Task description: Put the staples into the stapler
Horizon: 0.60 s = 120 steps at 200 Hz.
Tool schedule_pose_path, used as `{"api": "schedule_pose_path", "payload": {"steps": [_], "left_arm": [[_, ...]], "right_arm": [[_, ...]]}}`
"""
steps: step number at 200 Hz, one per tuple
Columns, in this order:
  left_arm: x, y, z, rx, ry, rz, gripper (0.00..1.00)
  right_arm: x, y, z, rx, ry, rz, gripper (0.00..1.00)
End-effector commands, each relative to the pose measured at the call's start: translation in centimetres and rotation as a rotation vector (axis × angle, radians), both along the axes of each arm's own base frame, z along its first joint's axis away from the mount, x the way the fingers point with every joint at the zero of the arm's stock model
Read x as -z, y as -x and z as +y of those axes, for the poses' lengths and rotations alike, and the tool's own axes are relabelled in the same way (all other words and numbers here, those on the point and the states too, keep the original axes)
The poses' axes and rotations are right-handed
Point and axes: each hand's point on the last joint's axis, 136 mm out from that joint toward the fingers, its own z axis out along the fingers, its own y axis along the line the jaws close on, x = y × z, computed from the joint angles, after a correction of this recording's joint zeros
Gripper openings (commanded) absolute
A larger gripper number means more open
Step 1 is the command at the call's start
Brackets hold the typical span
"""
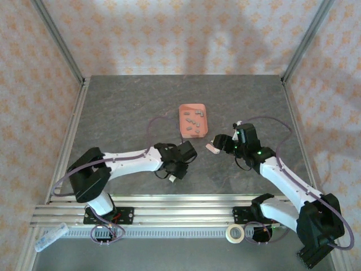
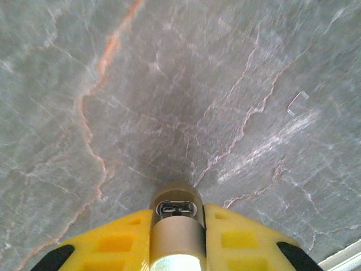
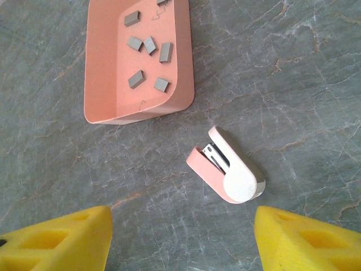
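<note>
the stapler [image 3: 228, 166] lies on its side on the table [image 1: 124, 113], a little right of the middle and toward the near edge. it sits just off the near right corner of the tray [image 3: 101, 84] without touching it. its pink arm and white arm stand in a narrow v, a dark metal channel shows between them, and the open end points toward the tray. the rounded hinge end points away from it. the staples [image 3: 149, 45] are several short grey blocks scattered loose on the tray floor, none on the table. the salmon-pink tray rests about the middle of the table.

the right gripper [image 3: 181, 217] hangs over the stapler's right side with its yellow fingers [image 3: 62, 240] spread wide and nothing between them. the stapler lies ahead of the gap, apart from both fingers.

the left gripper [image 2: 177, 210] hovers left of the stapler and nearer the near edge, well apart from it. its fingers are drawn in narrow on a cream stubby piece [image 2: 176, 234], which touches both pads and pokes forward with a slotted metallic end. a thin bent wire [image 2: 297, 103] lies on the bare table beyond it.
</note>
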Motion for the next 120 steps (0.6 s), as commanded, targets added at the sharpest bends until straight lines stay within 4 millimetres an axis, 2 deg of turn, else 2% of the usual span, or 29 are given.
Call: {"api": "schedule_pose_path", "payload": {"steps": [1, 53, 76, 120], "left_arm": [[-2.6, -2.2, -0.4, 0.052, 0.078, -0.177, 0.17], [-7.5, -3.3, -1.1, 0.177, 0.393, -0.443, 0.15], [-8.8, -3.2, -0.6, 0.219, 0.481, -0.554, 0.15], [-10.3, -2.9, -0.3, 0.274, 0.541, -0.701, 0.16]], "right_arm": [[-0.7, 0.1, 0.9, -0.045, -0.011, 0.005, 0.67], [-0.8, 0.2, 2.5, -0.109, -0.038, 0.006, 0.66], [-0.8, 0.4, 3.3, -0.144, -0.062, 0.009, 0.62], [-1.3, 0.6, 5.6, -0.229, -0.085, -0.001, 0.61]]}}
